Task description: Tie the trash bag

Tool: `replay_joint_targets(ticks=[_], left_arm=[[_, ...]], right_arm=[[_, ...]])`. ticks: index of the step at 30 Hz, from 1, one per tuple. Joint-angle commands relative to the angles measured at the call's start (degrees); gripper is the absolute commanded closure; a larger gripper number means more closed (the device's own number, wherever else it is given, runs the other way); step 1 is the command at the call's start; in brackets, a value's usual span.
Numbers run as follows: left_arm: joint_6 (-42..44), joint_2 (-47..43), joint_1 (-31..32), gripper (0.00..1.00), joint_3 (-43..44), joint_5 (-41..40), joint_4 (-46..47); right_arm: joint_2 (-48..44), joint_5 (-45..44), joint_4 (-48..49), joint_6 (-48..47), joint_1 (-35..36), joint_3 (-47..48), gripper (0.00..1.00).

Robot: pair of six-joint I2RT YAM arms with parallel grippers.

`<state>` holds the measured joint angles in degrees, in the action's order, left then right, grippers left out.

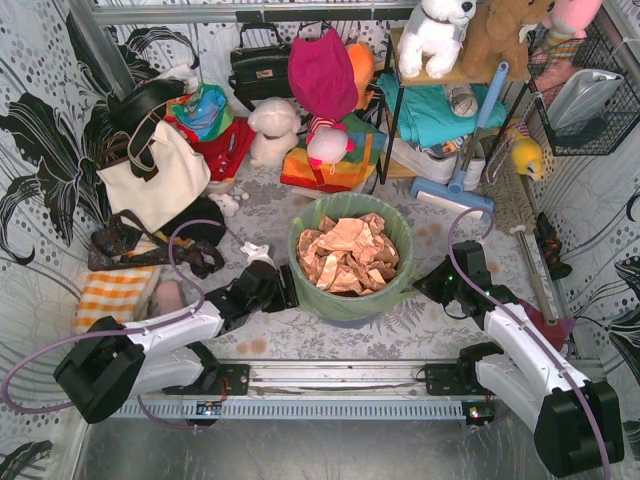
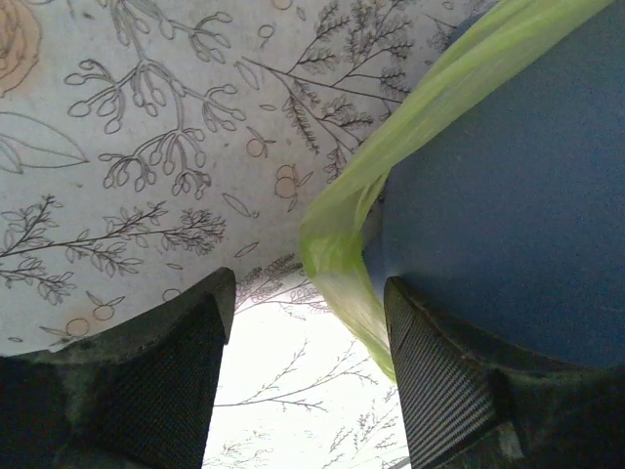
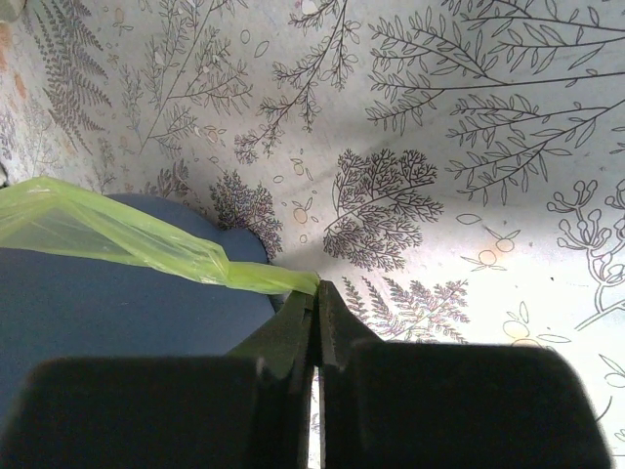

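The thin translucent light-green plastic trash bag [image 1: 345, 303] lines a round blue-grey plastic bin [image 2: 508, 215] standing mid-tabletop on the floral-printed cloth [image 1: 330, 340]. Its mouth is open, and crumpled tan paper [image 1: 348, 255] fills it to the rim.

The left end effector [image 1: 285, 285] sits low at the bin's left side. In the left wrist view its fingers stand well apart. A twisted strand of the bag runs down along the bin wall between them, close to the right-hand finger [image 2: 439, 391], but nothing is clamped.

The right end effector [image 1: 425, 285] is at the bin's right side. Its wrist view shows the jaws pressed together on the tip of a stretched strand of bag film [image 3: 98, 230] — the strand is drawn out from the bin to a point right at the fingertips.

Behind the bin, well apart from both arms, lie a white canvas tote bag [image 1: 155, 180] and assorted soft toys.
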<state>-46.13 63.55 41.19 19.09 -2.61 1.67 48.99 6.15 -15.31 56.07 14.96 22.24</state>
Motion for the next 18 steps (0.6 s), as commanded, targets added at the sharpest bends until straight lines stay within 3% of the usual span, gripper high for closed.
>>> replay_joint_targets(ticks=[1,8,18], left_arm=[[-0.6,1.3,-0.1,0.28,0.9,-0.2,-0.1],[-1.7,4.4,-0.1,0.28,2.1,-2.0,-2.8],[-1.9,5.9,-0.2,0.49,3.8,-4.6,-4.8]], right_arm=[[-1.0,-1.2,-0.7,0.3,-0.2,1.1,1.0],[-0.9,-1.3,-0.9,0.1,-0.2,1.3,1.0],[-1.8,-1.9,-1.4,-0.1,-0.2,1.1,1.0]])
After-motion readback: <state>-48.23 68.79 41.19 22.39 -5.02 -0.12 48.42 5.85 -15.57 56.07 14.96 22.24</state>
